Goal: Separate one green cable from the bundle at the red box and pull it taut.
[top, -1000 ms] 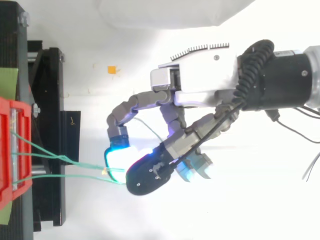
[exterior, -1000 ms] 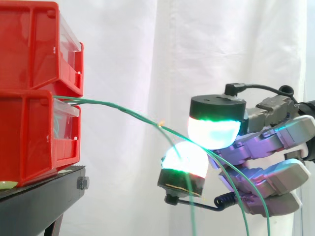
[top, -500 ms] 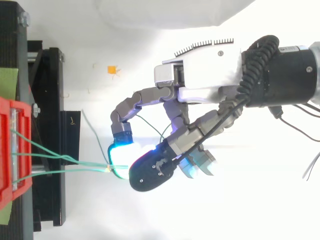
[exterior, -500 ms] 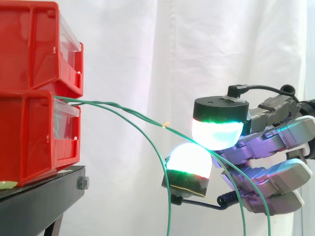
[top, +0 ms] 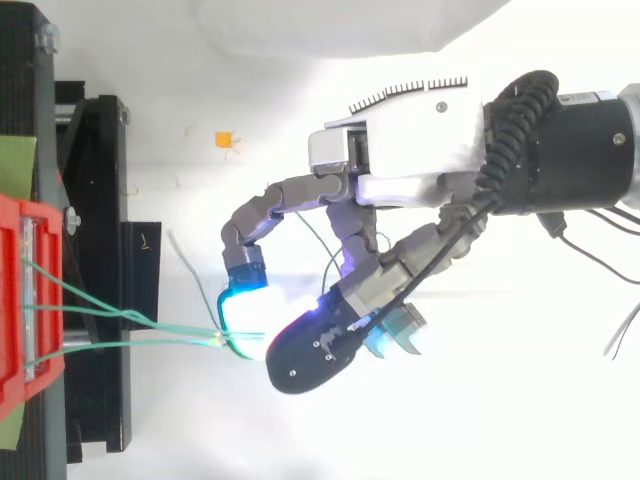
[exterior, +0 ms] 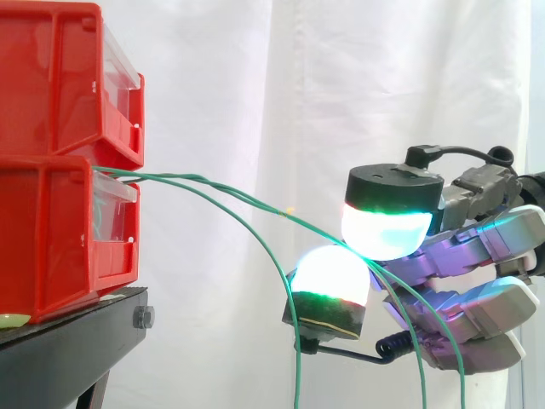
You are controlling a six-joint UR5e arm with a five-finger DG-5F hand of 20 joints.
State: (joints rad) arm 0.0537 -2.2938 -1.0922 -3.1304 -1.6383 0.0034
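At the left of the side view, two red bins (exterior: pixel 51 239) stacked on a black stand (exterior: pixel 77 341), with a white curtain (exterior: pixel 255 85) behind. Out of the front of the lower bin, just under the upper one, green cables (exterior: pixel 213 189) — a few thin strands close together, sloping gently down to the right, slightly bowed rather than dead straight. Partway along the bundle, a small pale yellow tag (exterior: pixel 289 210).

In from the right edge, the hand (exterior: pixel 477 281), well apart from bins and stand, fingers curled. Two glowing fingertips (exterior: pixel 387 234) closed toward each other, one above and one below, white with a green rim, pinching the cables between them. Number of strands inside the pinch not clear. Behind the pinch, two strands dropping across the palm and off the bottom edge. Just left of the lower pad, a free strand (exterior: pixel 294 341) peeling off the bundle and hanging down.

Same hold from above: cables (top: pixel 130 345) leaving the red bin (top: pixel 20 300), crossing the stand (top: pixel 100 200) and converging at the tag — right at the glowing pads. Hand (top: pixel 400 160) palm down, two fingertips meeting on the strands, other fingers bent beneath.
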